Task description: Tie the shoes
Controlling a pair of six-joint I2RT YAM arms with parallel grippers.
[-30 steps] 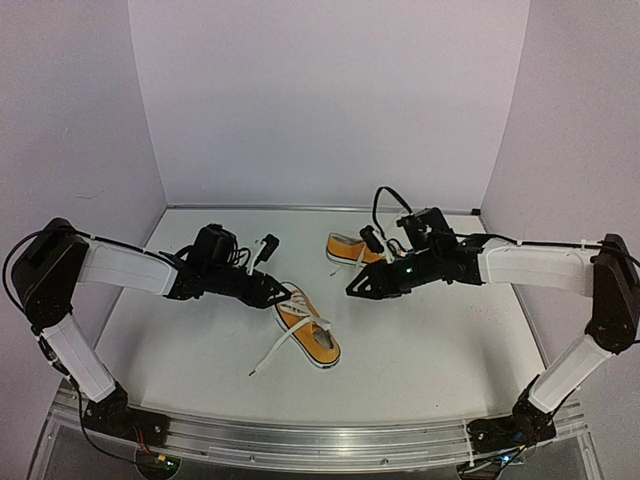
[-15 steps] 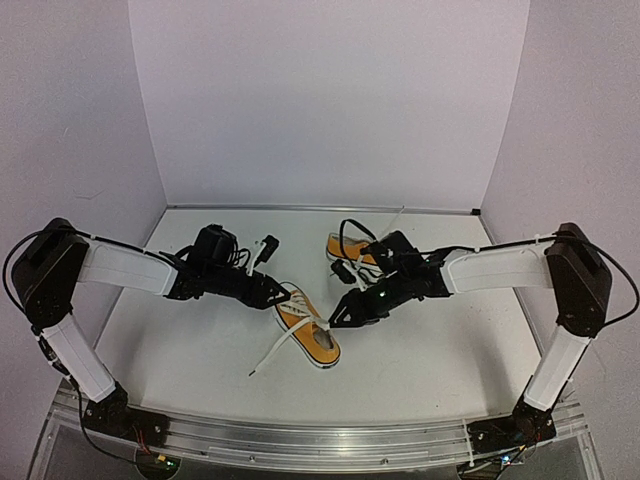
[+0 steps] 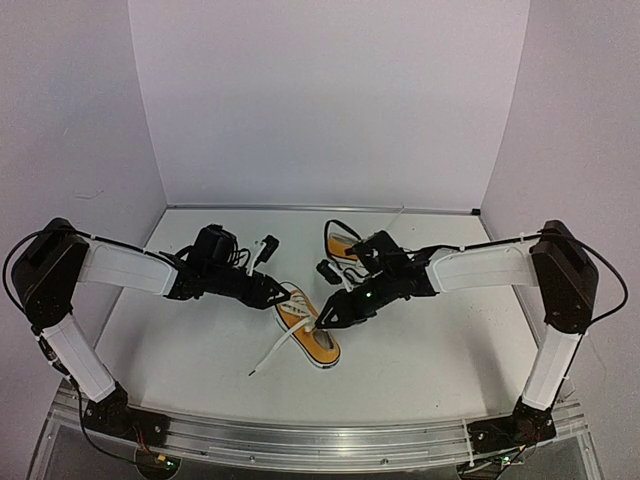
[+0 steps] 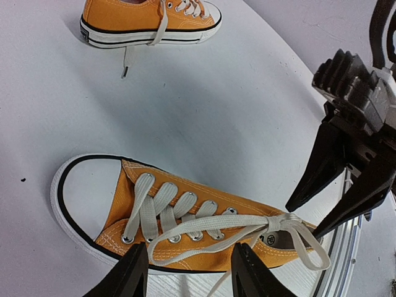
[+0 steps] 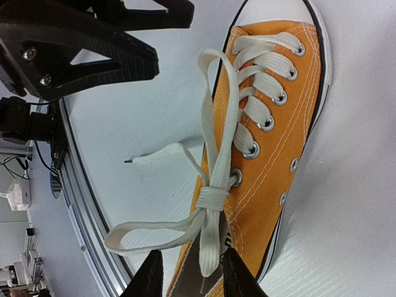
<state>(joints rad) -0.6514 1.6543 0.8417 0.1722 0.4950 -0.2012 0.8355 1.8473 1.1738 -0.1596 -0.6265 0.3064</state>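
- Top external view is showing a white table [image 3: 430,350] with pale walls rising on three sides and a metal rail [image 3: 320,440] running along its near edge.
- The far shoe [image 3: 342,243] is lying toward the back. The right arm [image 3: 470,268] is crossing in front of it and hiding part of it (the left wrist camera is catching its side unobstructed, with a lace end hanging over the sole).
- The near shoe [image 3: 318,342] is sitting sole-down at mid-table between the two arms, with its toe pointing toward the left arm.
- Its lace [image 5: 213,197] is crossing in a loose knot at the top eyelets. One loop is hanging off the side and a free end is trailing across the table.
- The left pincer [image 4: 185,275] is hovering just beside the shoe's side near the toe. Its fingers are standing apart and gripping nothing.
- The right pincer [image 5: 190,275] is reaching in over the shoe's opening at the heel end. Its fingers are spread, and a lace strand is running between them just behind the knot.
- Whether the right fingers are touching that strand is hard to tell.
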